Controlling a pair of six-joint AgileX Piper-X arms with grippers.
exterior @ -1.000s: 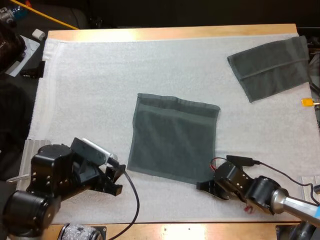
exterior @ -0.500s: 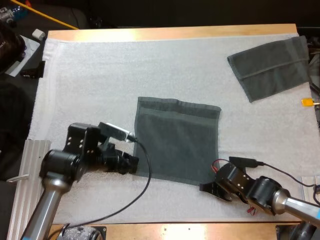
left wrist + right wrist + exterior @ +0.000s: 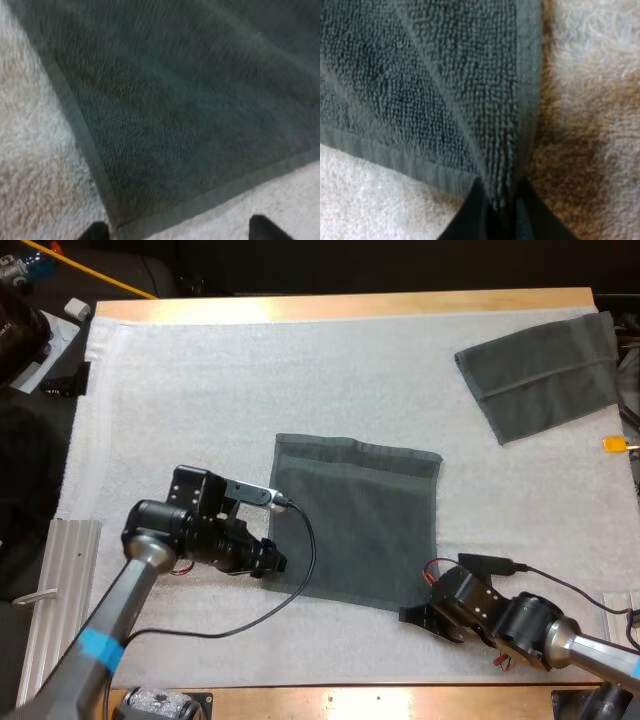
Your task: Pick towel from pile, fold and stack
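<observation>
A dark grey-green towel (image 3: pixel 350 525) lies spread flat in the middle of the white mat (image 3: pixel 180 390). My left gripper (image 3: pixel 272 562) sits at its near left corner. In the left wrist view the fingers (image 3: pixel 95 232) stand wide apart and open, with the towel's hemmed corner (image 3: pixel 190 110) between and just ahead of them. My right gripper (image 3: pixel 412 616) is at the near right corner. In the right wrist view its fingers (image 3: pixel 475 210) are shut on a pinched ridge of the towel's side hem (image 3: pixel 420 75).
A second grey-green towel (image 3: pixel 545 370), folded, lies at the mat's far right. A ribbed metal rail (image 3: pixel 60 580) runs along the near left edge. Dark gear and white paper (image 3: pixel 40 340) sit off the mat at the far left.
My left arm has swung forward and to the right, bringing its gripper from the near left mat up to the towel's near left corner. The right gripper has held its grip in place.
</observation>
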